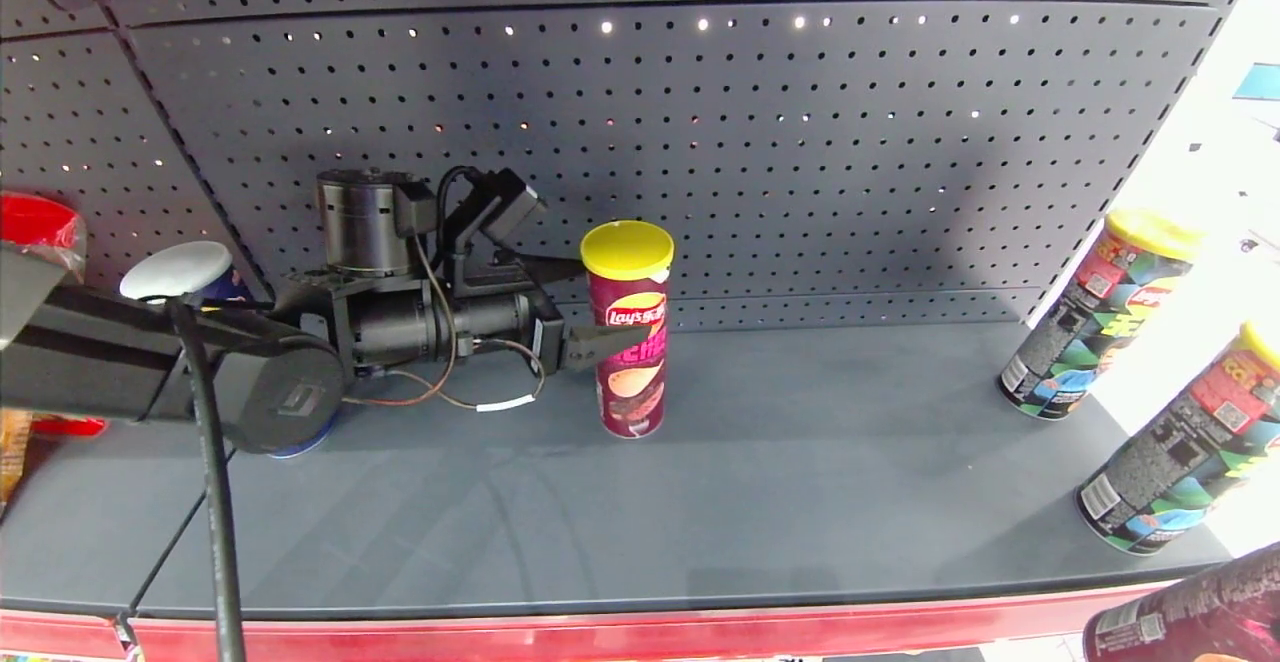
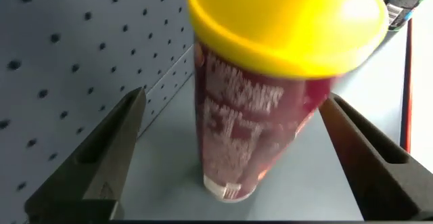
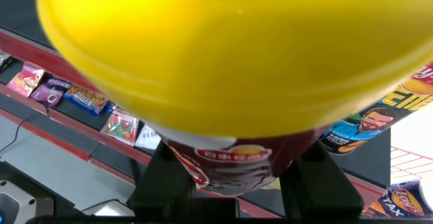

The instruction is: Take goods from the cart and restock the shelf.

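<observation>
Your left pincer (image 2: 231, 99) has its two fingers spread apart, one on each side of the maroon can (image 1: 630, 362). There is a gap on both sides, so the fingers do not touch it. The can stands upright on the shelf (image 1: 800, 462), near the middle and toward the back. Its yellow lid is on.

Just behind the can is the back wall (image 1: 800, 142), which is full of little holes. You have very little room that way. To the right of the can the shelf floor is bare for a long way. In front of the can it is bare too, right up to the red front edge (image 1: 600, 632).

Far to the right, two dark cans (image 1: 1095, 317) with yellow lids stand by the shelf's end, one behind the other. They are well apart from the maroon can.

Your left arm lies low across the left part of the shelf. At the far left sits a red-topped thing (image 1: 35, 222); you cannot tell what it is.

Your right pincer (image 3: 240, 183) is clamped on a second can (image 3: 223, 55), maroon with a yellow lid. That can is held out in front of the shelf, at the near right corner. Beyond it, lower shelves hold small snack packs (image 3: 67, 95).
</observation>
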{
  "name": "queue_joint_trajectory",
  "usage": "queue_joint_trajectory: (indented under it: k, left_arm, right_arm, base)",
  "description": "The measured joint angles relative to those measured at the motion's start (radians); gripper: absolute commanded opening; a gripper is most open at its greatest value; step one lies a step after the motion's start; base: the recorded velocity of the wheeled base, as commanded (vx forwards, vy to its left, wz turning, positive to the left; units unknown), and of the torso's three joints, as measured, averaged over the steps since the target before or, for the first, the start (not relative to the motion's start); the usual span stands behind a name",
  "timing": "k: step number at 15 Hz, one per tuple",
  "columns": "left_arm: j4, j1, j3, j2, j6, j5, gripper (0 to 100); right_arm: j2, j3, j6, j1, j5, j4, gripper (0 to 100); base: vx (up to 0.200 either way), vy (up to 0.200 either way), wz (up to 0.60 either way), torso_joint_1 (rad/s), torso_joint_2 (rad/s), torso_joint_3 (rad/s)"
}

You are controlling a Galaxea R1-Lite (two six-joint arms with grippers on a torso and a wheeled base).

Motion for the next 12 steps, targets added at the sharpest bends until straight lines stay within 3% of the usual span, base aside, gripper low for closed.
queue_joint_trajectory:
  k: [7, 8, 12]
  left_arm:
    - [-0.001, -0.038, -0.062, 0.046, -0.004, 0.043, 100]
    - [-0.001, -0.043, -0.067, 0.052, -0.004, 0.042, 0]
    - [-0.002, -0.068, -0.073, 0.064, -0.01, 0.038, 0]
  right_arm:
    - [0.0, 0.001, 0.0, 0.0, 0.0, 0.0, 0]
    - [0.0, 0.002, 0.0, 0.0, -0.001, 0.0, 0]
    - [0.001, 0.001, 0.0, 0.0, -0.001, 0.0, 0]
  base:
    - [0.0, 0.0, 0.0, 0.0, 0.0, 0.0]
    - [0.0, 0.0, 0.0, 0.0, 0.0, 0.0]
    - [0.0, 0.0, 0.0, 0.0, 0.0, 0.0]
